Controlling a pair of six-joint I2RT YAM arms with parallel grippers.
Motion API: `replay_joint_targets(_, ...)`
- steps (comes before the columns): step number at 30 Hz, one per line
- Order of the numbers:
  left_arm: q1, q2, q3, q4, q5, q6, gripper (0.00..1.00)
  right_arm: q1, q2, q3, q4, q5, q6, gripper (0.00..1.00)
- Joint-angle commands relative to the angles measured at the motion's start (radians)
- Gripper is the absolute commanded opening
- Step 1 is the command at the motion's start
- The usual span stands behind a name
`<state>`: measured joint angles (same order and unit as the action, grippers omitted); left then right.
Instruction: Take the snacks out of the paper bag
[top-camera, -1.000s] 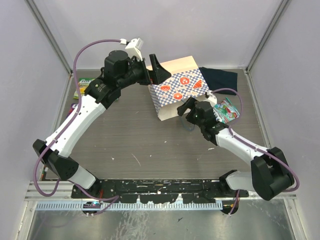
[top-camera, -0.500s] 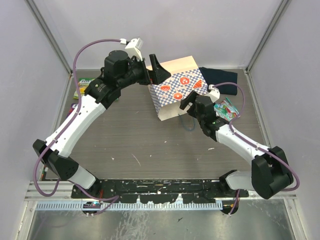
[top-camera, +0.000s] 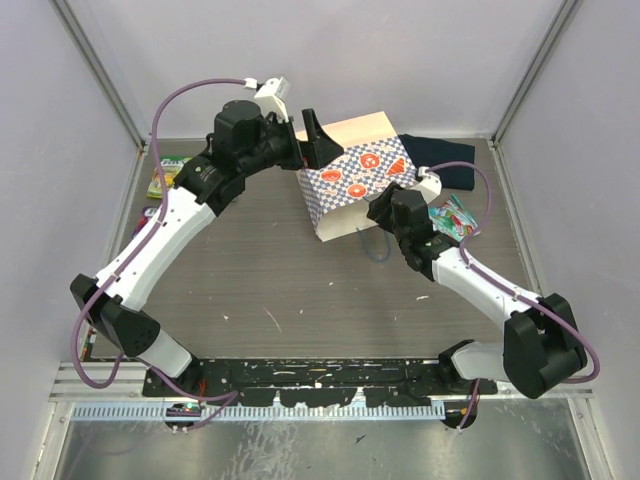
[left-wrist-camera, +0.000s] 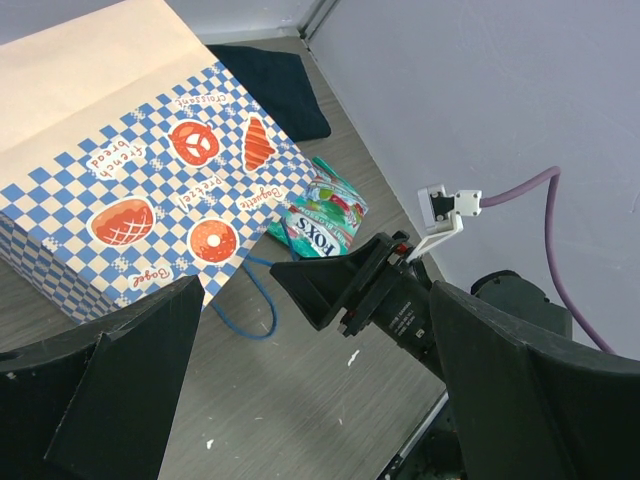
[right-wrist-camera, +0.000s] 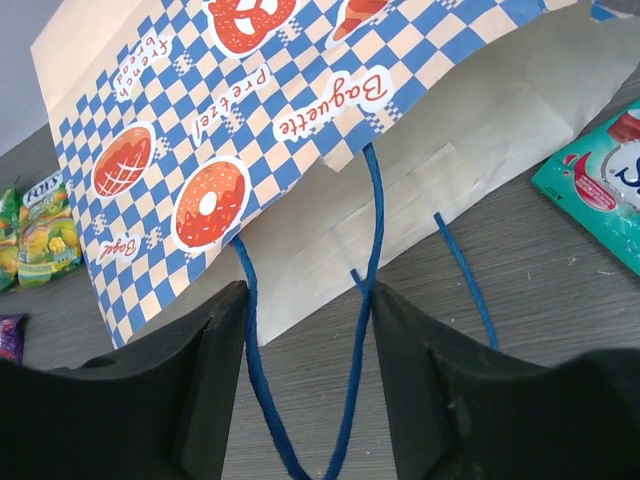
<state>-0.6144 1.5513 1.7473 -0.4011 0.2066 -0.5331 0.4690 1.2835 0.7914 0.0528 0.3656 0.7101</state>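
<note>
The wood-grain counter (top-camera: 270, 290) carries everything, and the paper bag (top-camera: 360, 175) lies flat on its side on it, checkered band and orange-red pastry prints facing up. Nearest the arms' bases, one of the bag's blue string handles (right-wrist-camera: 372, 210) trails out of the mouth onto the counter as a long loop. The right tool (right-wrist-camera: 310, 295) sits low at that mouth, tilted down toward it. Its two black fingers (right-wrist-camera: 215, 370) stand apart, and both strands of the other, upper handle run through the gap between them. Each strand passes close by a fingertip, but I cannot tell whether either one touches. The tool is parted and grips nothing.

The bag's mouth faces this tool, with the plain tan inner paper of the lower wall spread out under the printed upper wall. Just right of the mouth, a teal-white pouch (top-camera: 452, 220) lies flat on the counter, outside the bag and near it.

Farther back, the left tool (top-camera: 305, 145) hangs above the bag's far left corner, jaws spread wide and holding nothing. Well left of the bag, by the counter's left edge, lie a green-yellow pouch (right-wrist-camera: 40, 235) and a purple pouch (right-wrist-camera: 8, 335), also outside. Behind the bag's far right corner rests a navy cloth (top-camera: 440, 155), touching the bag's edge.
</note>
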Motion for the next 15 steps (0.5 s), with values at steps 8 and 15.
replay_joint_targets(8, -0.003, 0.007, 0.025, 0.036, 0.015, 0.028, 0.98, -0.006, -0.014, 0.087, 0.010, 0.018, -0.030, 0.07)
replay_joint_targets(15, 0.000, 0.009, -0.005, 0.050, 0.033, 0.035, 0.98, -0.011, -0.010, 0.131, -0.004, 0.004, -0.061, 0.01)
